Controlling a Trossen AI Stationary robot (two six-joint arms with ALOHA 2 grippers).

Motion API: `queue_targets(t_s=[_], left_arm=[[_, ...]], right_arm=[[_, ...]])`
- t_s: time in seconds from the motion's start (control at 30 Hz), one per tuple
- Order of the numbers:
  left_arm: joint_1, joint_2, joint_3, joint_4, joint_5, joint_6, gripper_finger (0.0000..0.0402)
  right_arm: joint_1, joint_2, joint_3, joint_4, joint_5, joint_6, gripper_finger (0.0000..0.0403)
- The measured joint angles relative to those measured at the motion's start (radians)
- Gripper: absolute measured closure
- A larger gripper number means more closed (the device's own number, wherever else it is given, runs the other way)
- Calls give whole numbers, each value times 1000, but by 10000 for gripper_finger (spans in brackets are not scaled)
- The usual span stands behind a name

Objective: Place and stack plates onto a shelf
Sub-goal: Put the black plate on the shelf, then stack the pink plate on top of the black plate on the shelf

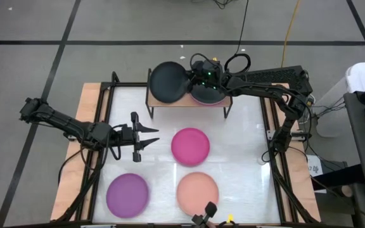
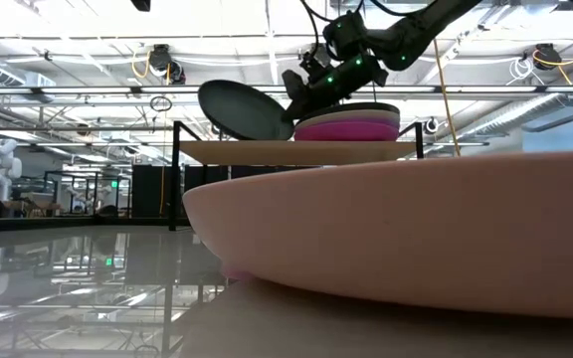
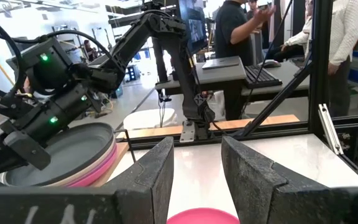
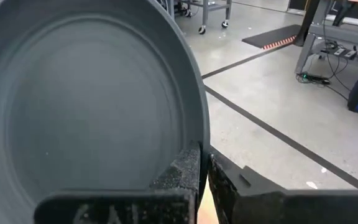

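My right gripper (image 1: 188,78) hovers over the light-wood shelf (image 1: 170,102) at the table's far edge, shut on a black plate (image 1: 166,82). In the low view this plate (image 2: 239,109) is tilted above the shelf board (image 2: 267,151), beside a stack of plates (image 2: 351,124): purple, magenta and beige, with a dark plate on top (image 3: 58,155). A magenta plate (image 1: 191,145), a purple plate (image 1: 127,193) and a peach plate (image 1: 197,190) lie flat on the white tabletop. My left gripper (image 1: 149,137) is open above the table, left of the magenta plate. My right gripper pinches the black plate's rim (image 4: 199,140) on the side facing the stack, with one finger (image 4: 182,171) on the plate's inner face and the other behind it. The plate is tilted over the shelf's left half (image 2: 257,134); whether its lower edge touches the board, I cannot tell.
The peach plate (image 2: 416,229) fills the foreground of the low view. Black frame posts (image 1: 268,133) line the table's sides. People stand at a desk (image 3: 241,62) beyond the table's right side. Bare tabletop (image 1: 246,158) lies right of the plates.
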State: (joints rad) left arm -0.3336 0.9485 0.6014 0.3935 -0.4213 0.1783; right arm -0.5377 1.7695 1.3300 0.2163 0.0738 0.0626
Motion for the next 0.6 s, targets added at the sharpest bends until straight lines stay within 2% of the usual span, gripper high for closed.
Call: queue_targets(t_s=[0.4, 0.6], left_arm=[[0, 0, 0, 0, 0, 0, 261], [0, 0, 0, 0, 0, 0, 261]], right_arm=[[0, 2, -2, -9, 2, -26, 358], [0, 2, -2, -5, 3, -29, 353]])
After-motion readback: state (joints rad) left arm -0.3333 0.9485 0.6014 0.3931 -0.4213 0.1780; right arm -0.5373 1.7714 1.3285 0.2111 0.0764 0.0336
